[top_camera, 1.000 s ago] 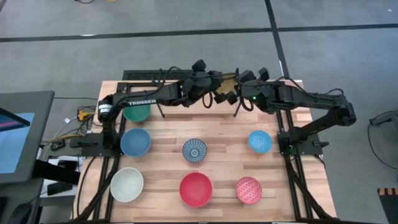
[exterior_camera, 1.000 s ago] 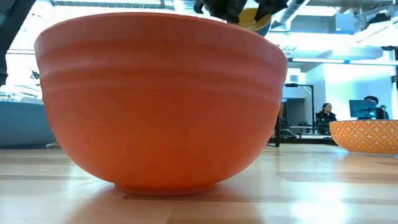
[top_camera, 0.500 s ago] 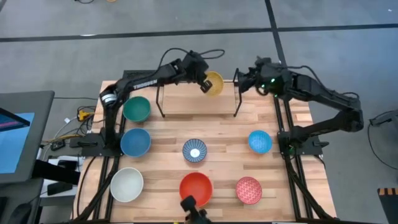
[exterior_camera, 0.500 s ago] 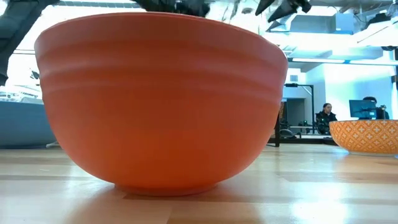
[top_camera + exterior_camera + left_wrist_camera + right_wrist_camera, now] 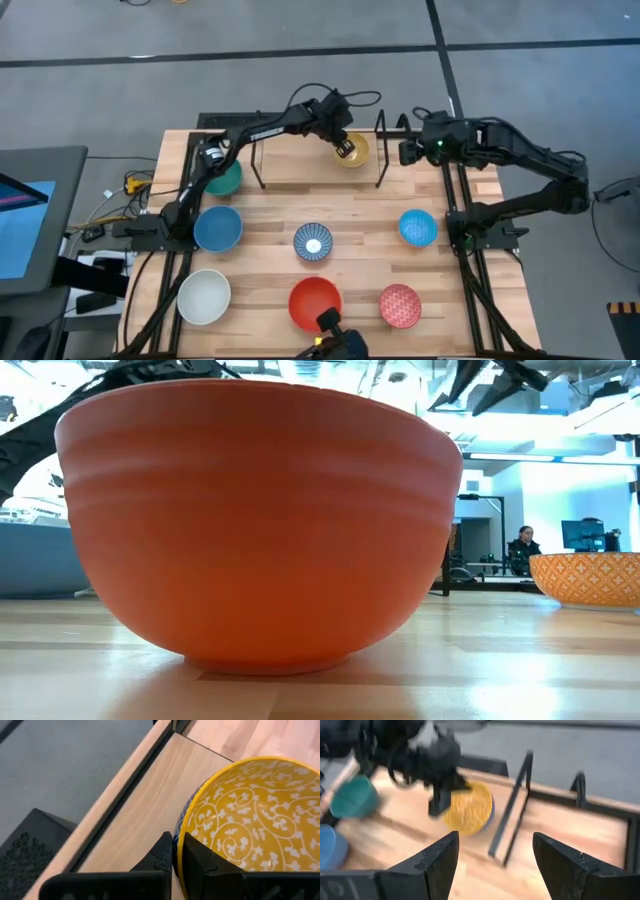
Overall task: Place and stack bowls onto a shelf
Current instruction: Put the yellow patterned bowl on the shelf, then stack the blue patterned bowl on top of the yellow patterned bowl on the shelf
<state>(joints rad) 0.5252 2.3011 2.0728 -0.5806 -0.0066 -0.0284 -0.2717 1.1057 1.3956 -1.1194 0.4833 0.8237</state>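
My left gripper [image 5: 346, 149] is shut on a yellow bowl [image 5: 356, 153] with a white scroll pattern inside [image 5: 250, 820]. It holds the bowl over the shelf's light-wood plank [image 5: 300, 166], close to the right black wire bracket [image 5: 381, 150]. My right gripper [image 5: 404, 151] is open and empty [image 5: 495, 862], just right of that bracket. Several other bowls stand on their bases on the tabletop: green [image 5: 222, 178], blue [image 5: 217, 228], white [image 5: 204, 296], blue-and-white patterned [image 5: 313, 243], red [image 5: 315, 300], pink-red patterned [image 5: 400, 305], blue [image 5: 418, 228]. My left gripper pinches the yellow bowl's rim [image 5: 179, 836] on the side toward the table's left. One finger is inside the bowl [image 5: 200, 862] and one is outside [image 5: 162, 855]. The fingers slant down from the far left. The bowl sits mouth up, low over the plank [image 5: 135, 820]; whether its base touches, I cannot tell.
The left wire bracket [image 5: 258, 160] stands at the plank's other end, with bare plank between the brackets. In the low view the red bowl [image 5: 260, 520] fills most of the picture, with the pink-red patterned bowl [image 5: 590, 578] at the right. People sit far behind [image 5: 522, 548].
My left gripper has carried the yellow bowl toward the table's near edge and down over the shelf plank, and the bowl has turned mouth up. My right gripper has drawn away from the bowl toward the table's right edge, past the right bracket.
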